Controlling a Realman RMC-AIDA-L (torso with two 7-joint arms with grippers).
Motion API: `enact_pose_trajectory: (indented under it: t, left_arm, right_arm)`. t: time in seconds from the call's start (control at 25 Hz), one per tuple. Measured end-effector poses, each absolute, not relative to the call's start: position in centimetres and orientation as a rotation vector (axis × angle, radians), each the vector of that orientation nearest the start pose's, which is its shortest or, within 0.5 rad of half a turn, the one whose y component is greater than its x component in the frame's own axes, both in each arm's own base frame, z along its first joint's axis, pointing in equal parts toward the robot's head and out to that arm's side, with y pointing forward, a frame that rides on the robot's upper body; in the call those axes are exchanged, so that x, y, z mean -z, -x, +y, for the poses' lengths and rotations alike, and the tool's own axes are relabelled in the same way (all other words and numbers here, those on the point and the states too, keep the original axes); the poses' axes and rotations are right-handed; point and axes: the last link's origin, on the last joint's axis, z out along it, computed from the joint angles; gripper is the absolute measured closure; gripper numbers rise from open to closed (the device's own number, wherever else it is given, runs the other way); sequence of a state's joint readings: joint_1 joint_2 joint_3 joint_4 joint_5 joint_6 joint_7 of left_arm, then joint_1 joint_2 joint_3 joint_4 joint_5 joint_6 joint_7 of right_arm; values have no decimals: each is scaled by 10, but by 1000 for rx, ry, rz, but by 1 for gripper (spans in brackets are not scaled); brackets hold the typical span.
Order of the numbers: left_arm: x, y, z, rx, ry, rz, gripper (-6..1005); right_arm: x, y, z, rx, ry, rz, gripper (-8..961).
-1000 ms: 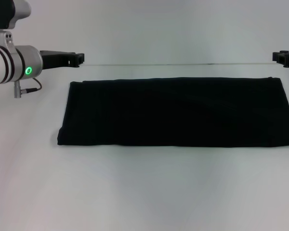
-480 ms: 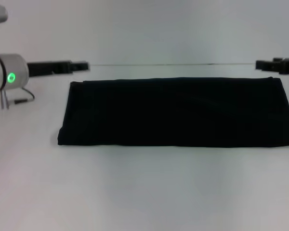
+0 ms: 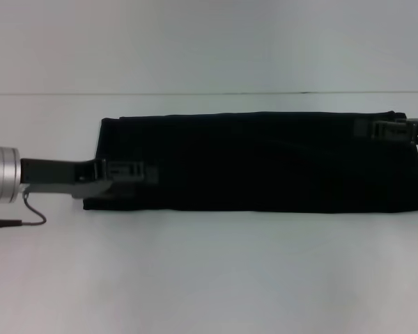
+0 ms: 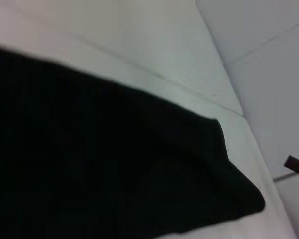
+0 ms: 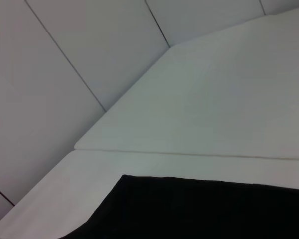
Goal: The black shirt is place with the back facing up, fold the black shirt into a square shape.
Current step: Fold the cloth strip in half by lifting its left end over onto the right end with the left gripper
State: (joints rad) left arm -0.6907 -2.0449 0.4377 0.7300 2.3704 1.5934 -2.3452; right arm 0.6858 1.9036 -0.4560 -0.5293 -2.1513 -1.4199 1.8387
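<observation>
The black shirt (image 3: pixel 265 163) lies flat on the white table as a long folded band running left to right, its right end cut off by the head view's edge. My left gripper (image 3: pixel 143 171) reaches in low from the left over the band's left end, near its front edge. Over the far right corner of the shirt sits my right gripper (image 3: pixel 373 129). In the left wrist view the shirt (image 4: pixel 89 164) fills most of the picture, one corner showing. The right wrist view catches only an edge of the shirt (image 5: pixel 204 209).
The white table (image 3: pixel 209 271) spreads wide in front of the shirt, and a narrower strip lies behind it up to a seam, with more white table beyond. A thin cable (image 3: pixel 21 221) hangs from my left wrist.
Both arms have come in from behind the shirt's far edge. The left gripper now lies over the left end, the right gripper over the far right corner. The shirt has not moved.
</observation>
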Motion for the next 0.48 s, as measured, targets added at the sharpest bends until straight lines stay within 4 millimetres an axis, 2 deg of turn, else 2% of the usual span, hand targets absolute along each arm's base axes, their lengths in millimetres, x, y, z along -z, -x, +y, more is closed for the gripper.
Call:
enact_pose_trajectory:
  t: [0.24,0.48]
  left_arm:
    - [-22,267,357,492,2230,-2016,196]
    - [-18,271,358,433,2191,-2067,195]
  right_arm:
    - [-69,-279,392,-666,2402,1194,172]
    - [-70,-281,394,-652,2388,1185,171]
